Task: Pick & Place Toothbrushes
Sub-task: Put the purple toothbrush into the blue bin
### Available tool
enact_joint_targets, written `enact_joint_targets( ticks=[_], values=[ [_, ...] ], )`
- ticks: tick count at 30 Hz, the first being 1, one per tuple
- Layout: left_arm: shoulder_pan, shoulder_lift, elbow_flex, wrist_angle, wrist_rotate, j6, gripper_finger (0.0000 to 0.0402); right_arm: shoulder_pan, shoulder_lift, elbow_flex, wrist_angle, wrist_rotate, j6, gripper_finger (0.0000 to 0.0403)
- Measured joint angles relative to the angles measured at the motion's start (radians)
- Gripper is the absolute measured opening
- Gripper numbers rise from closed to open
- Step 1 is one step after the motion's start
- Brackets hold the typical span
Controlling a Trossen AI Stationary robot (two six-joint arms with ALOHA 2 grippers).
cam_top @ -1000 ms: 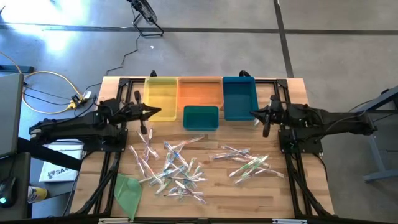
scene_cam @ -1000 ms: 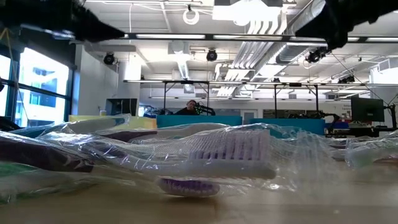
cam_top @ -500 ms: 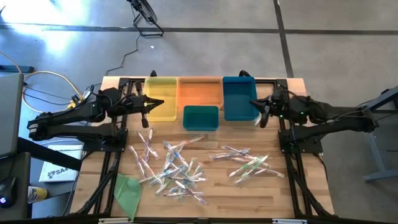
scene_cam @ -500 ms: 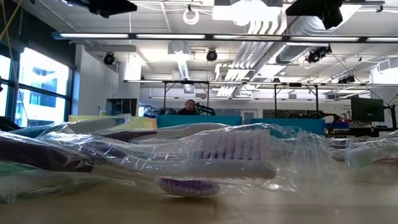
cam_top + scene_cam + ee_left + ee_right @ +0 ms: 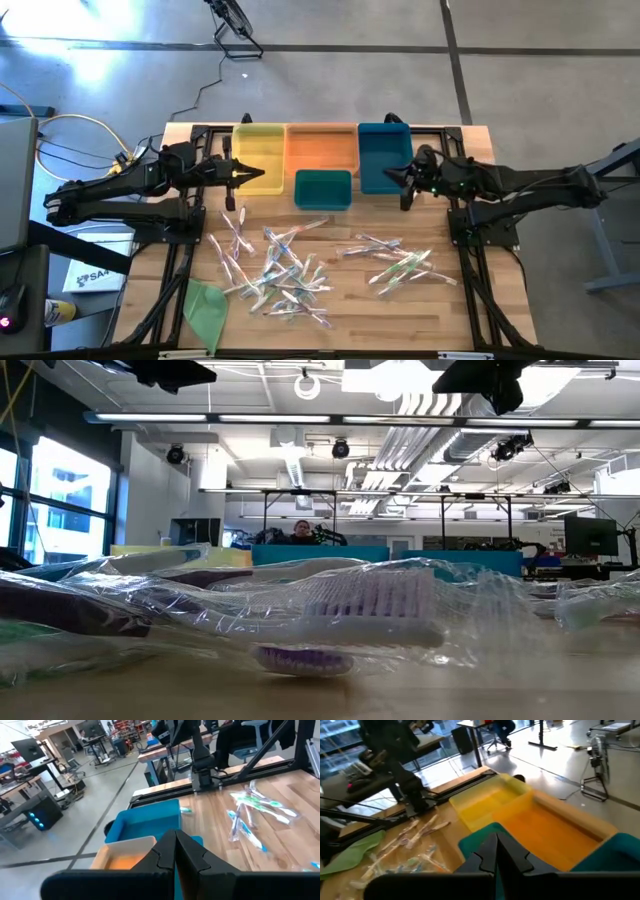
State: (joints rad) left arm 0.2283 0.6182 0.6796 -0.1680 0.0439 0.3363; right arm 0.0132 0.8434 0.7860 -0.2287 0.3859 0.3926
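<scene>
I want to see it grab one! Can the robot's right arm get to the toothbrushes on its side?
Probably yes. The right gripper hangs shut by the blue bin, and nothing stands between it and the toothbrushes lying loose on the table.

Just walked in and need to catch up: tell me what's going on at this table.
Nothing is being handled. Wrapped toothbrushes lie scattered on the wooden table, none in a bin. The left gripper hovers shut and empty over the yellow bin; the right gripper hovers shut and empty at the blue bin. The orange bin and teal bin sit between them.
</scene>
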Motion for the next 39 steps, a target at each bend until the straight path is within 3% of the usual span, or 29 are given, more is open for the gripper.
enact_joint_targets(
  ticks=[18, 22, 33, 39],
  values=[
    [0.000, 0.002, 0.000, 0.010, -0.001, -0.053, 0.0000, 0.000, 0.013, 0.000, 0.201, -0.055, -0.109, 0.0002],
    [0.000, 0.002, -0.001, 0.010, -0.001, -0.053, 0.0000, -0.002, 0.013, 0.001, 0.209, -0.127, -0.096, 0.0002],
    [0.000, 0.002, -0.001, 0.008, -0.001, -0.053, 0.0000, -0.002, 0.013, 0.000, 0.114, 0.137, 0.133, 0.0002],
    [0.000, 0.002, -0.001, -0.030, -0.002, -0.053, 0.0000, 0.000, 0.013, 0.001, 0.041, 0.167, 0.255, 0.0002]
  ],
)
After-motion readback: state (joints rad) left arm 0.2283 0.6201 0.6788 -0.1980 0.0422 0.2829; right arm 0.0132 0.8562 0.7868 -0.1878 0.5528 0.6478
